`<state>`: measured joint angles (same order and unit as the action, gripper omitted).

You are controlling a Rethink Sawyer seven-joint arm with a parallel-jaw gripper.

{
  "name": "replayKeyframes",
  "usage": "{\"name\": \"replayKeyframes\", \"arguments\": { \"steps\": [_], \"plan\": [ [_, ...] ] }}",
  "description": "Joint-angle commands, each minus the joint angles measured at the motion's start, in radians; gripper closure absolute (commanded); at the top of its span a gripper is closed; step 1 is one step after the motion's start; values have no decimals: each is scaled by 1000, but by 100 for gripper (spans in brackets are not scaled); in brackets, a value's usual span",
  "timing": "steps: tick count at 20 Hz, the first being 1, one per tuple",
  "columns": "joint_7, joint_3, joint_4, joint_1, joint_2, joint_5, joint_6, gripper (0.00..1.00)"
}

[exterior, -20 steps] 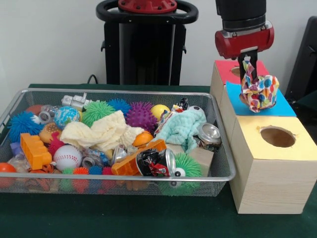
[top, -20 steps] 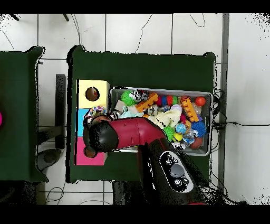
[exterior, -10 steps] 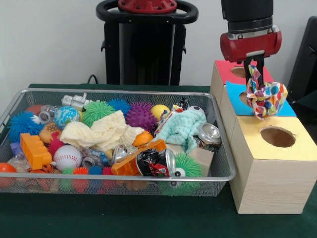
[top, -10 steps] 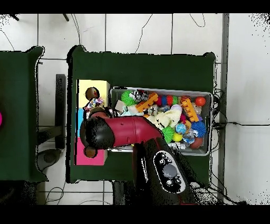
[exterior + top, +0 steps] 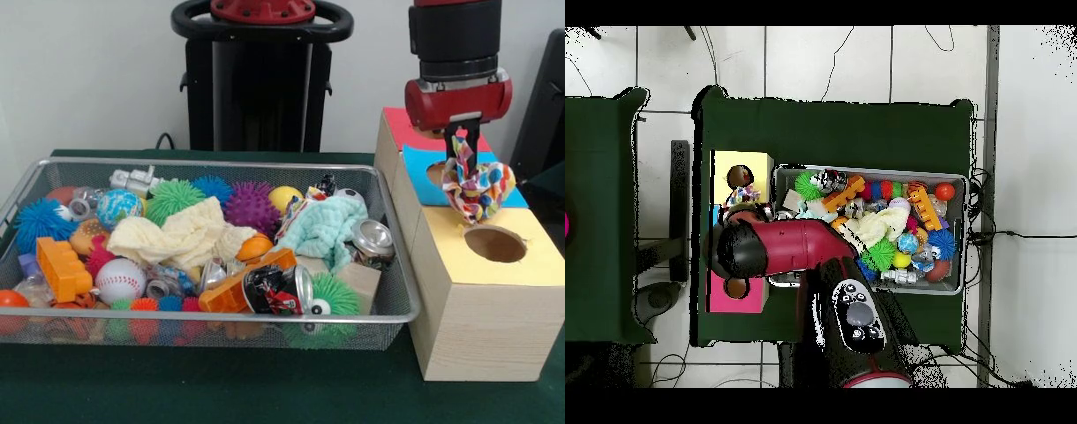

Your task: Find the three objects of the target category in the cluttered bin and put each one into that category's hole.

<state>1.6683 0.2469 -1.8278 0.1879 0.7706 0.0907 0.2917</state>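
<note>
The bunched, multicoloured polka-dot cloth (image 5: 477, 187) has been carried along the row of wooden boxes toward the counter's front edge: a second ago it hung over the blue-topped middle box (image 5: 508, 193), and it is now seen at the back rim of the round hole (image 5: 494, 244) in the yellow-topped wooden box (image 5: 481, 305). From this it is judged that the yellow hole is the one meant for cloths, and that the cloth is close to being dropped but not yet centred over the opening.

The pincer (image 5: 462, 141) is closed tightly on the upper end of the cloth, which dangles freely below it, clear of the box top as far as can be told. In the silver wire-mesh bin (image 5: 177, 327), a cream cloth (image 5: 181, 235) and a mint-green cloth (image 5: 327, 228) lie among the clutter, presumably to be fetched afterwards.
</note>
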Motion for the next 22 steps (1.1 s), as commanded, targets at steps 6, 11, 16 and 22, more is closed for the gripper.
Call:
{"name": "replayKeyframes", "arguments": {
  "steps": [6, 11, 16, 22],
  "plan": [
    [246, -101, 56, -44, -98, -65, -152, 100],
    [255, -121, 42, -53, -81, -84, -227, 100],
    [243, -125, 35, -54, -68, -106, -258, 100],
    [234, -122, 20, -55, -71, -119, -293, 100]
  ]
}}
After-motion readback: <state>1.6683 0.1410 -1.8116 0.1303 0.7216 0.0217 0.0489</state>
